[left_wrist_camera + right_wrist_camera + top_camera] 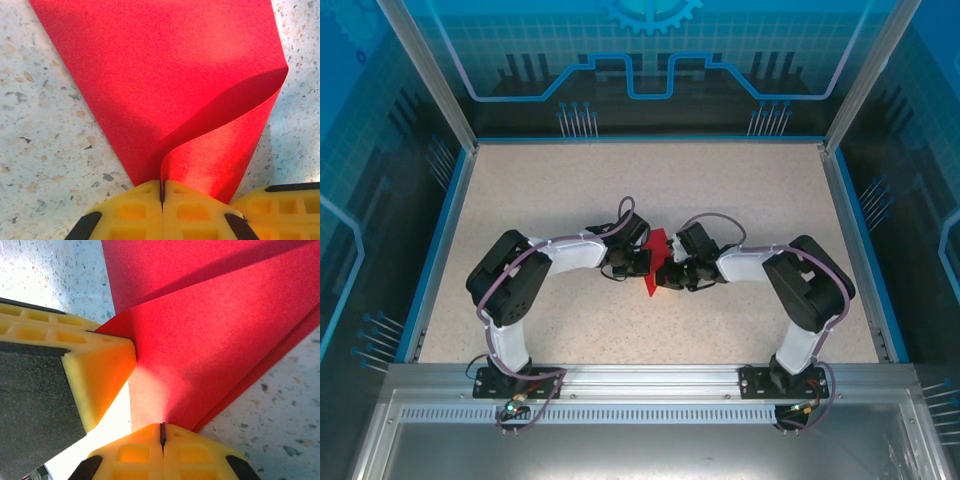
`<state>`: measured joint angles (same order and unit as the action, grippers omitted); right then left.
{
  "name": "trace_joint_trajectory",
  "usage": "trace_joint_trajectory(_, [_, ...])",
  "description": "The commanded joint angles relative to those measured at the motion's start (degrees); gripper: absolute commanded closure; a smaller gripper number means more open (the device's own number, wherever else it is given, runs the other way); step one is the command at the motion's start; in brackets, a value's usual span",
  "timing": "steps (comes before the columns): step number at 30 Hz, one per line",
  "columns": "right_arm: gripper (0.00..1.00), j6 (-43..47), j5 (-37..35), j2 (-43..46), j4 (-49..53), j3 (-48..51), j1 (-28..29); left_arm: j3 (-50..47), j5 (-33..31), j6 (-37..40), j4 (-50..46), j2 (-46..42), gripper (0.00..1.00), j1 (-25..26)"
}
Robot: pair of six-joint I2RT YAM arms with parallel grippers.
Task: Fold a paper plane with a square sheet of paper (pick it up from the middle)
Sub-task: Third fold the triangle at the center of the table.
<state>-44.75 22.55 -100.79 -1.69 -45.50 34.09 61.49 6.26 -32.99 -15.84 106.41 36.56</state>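
The square sheet of paper is thin red paper, matt and faintly grainy; the tabletop looks like speckled stone composite, matt; the fingers of the left gripper are dull yellow moulded plastic, waffle-gridded; the front rail is brushed metal.

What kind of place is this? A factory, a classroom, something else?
Probably a robot lab's enclosed work cell: two small arms bolted to a metal rail, a speckled table, and blue printed panels in an aluminium frame walling it in.
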Motion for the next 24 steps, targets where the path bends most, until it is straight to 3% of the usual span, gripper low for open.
trace_joint_trajectory(1, [0.95,0.8,-1.4,1.2,3.5,-1.3,-0.9,0.0,-1.0,0.5,-3.8,1.8,1.00,0.0])
trace_joint_trajectory(7, [0.94,1.4,-2.0,4.8,5.0,-3.3,-1.9,0.7,-0.8,0.6,-4.0,1.6,1.00,0.0])
trace_joint_trajectory(16, [0.95,2.6,0.3,-0.5,4.2,-4.5,-4.0,0.8,-0.5,0.6,-4.0,2.0,1.00,-0.1])
trace_joint_trajectory(24, [0.95,2.6,-2.0,-3.9,5.4,-5.8,-4.7,1.2,-0.7,0.9,-4.6,1.6,1.00,0.0])
